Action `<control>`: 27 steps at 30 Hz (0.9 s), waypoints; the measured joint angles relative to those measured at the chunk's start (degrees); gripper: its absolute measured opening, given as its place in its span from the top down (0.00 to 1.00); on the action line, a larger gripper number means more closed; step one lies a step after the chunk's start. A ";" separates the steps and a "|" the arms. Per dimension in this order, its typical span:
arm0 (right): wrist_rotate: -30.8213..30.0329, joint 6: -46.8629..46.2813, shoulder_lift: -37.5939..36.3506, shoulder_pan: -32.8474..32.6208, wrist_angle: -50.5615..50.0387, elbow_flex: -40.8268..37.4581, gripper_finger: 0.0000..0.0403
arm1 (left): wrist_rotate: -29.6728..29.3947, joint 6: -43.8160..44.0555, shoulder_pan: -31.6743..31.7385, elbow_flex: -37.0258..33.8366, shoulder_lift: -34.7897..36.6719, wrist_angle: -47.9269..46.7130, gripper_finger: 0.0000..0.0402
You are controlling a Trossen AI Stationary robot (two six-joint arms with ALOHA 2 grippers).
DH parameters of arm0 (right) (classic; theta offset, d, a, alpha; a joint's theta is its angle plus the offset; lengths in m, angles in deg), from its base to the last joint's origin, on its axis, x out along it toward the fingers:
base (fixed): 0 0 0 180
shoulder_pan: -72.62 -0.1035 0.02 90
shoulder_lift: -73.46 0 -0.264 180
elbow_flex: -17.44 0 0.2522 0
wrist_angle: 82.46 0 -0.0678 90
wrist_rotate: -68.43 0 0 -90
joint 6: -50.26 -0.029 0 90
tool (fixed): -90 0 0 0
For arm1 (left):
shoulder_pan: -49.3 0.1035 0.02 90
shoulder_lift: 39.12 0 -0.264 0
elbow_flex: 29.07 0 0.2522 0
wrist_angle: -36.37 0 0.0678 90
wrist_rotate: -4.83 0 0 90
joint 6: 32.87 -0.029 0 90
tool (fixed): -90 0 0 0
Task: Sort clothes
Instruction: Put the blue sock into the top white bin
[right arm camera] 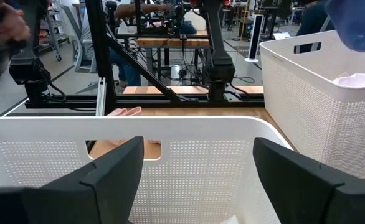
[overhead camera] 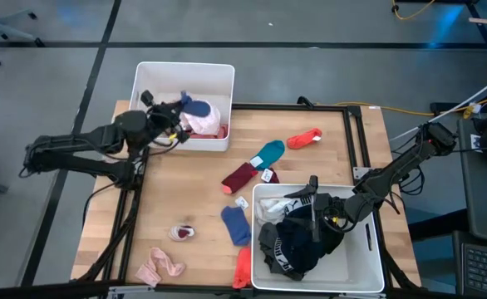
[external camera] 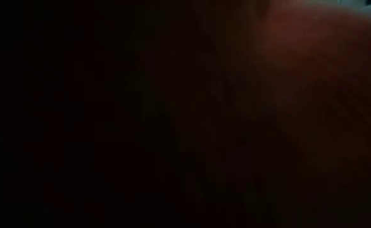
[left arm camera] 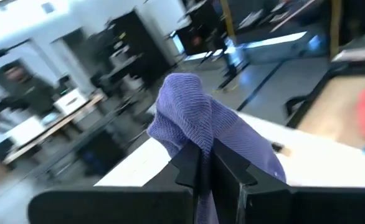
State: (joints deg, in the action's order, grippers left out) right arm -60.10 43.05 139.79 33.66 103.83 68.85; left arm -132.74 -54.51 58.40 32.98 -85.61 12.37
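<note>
Left gripper (overhead camera: 179, 106) hangs over the far-left white bin (overhead camera: 218, 75), fingers pressed together on a blue sock (overhead camera: 195, 105). In the left wrist view the sock (left arm camera: 201, 124) bunches up above the two dark fingers (left arm camera: 189, 165), pinched between them, with the bin's white rim just behind.

Inside that bin: a pink and white bundle of clothes (overhead camera: 204, 121).

Right gripper (overhead camera: 313, 198) sits over the near-right white bin (overhead camera: 368, 257), fingers spread wide with nothing between them. The right wrist view shows its two fingers (right arm camera: 117, 168) well apart above the perforated wall of this bin (right arm camera: 195, 162); the other bin (right arm camera: 313, 87) stands beyond, with the blue sock above it.

Near-right bin holds a heap of black and white clothes (overhead camera: 297, 237).

Loose on the wooden table (overhead camera: 169, 183):
- red sock (overhead camera: 304, 138), far side, right of centre
- teal sock (overhead camera: 268, 153), touching a maroon sock (overhead camera: 239, 177)
- second blue sock (overhead camera: 235, 224), just beside the near-right bin
- orange-red piece (overhead camera: 243, 267) at the near edge, against that bin
- pink garment (overhead camera: 160, 267), near-left corner
- small pale and maroon item (overhead camera: 182, 232), near-left

Low view is dark; nothing can be made out.
</note>
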 joint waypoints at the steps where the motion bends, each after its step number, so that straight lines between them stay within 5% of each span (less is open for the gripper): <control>1: 0.00 -0.01 0.00 0.00 0.00 0.00 0.25 | 0.03 0.23 1.45 -0.01 -0.40 -0.01 0.95; 12: -0.02 -0.01 0.00 0.00 0.00 0.00 0.25 | 0.94 5.47 8.72 -0.04 -7.57 -5.66 0.91; 22: -0.02 -0.27 0.00 0.00 0.00 0.00 0.25 | 1.66 10.33 9.43 -0.01 -11.36 -8.31 0.62; 27: -0.02 -0.32 0.00 0.00 0.00 0.00 0.25 | 11.51 15.40 9.29 2.05 -9.41 -10.65 0.51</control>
State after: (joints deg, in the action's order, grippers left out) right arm -60.12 42.73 139.79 33.66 103.83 68.85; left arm -121.23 -39.11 67.68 35.03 -95.02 1.71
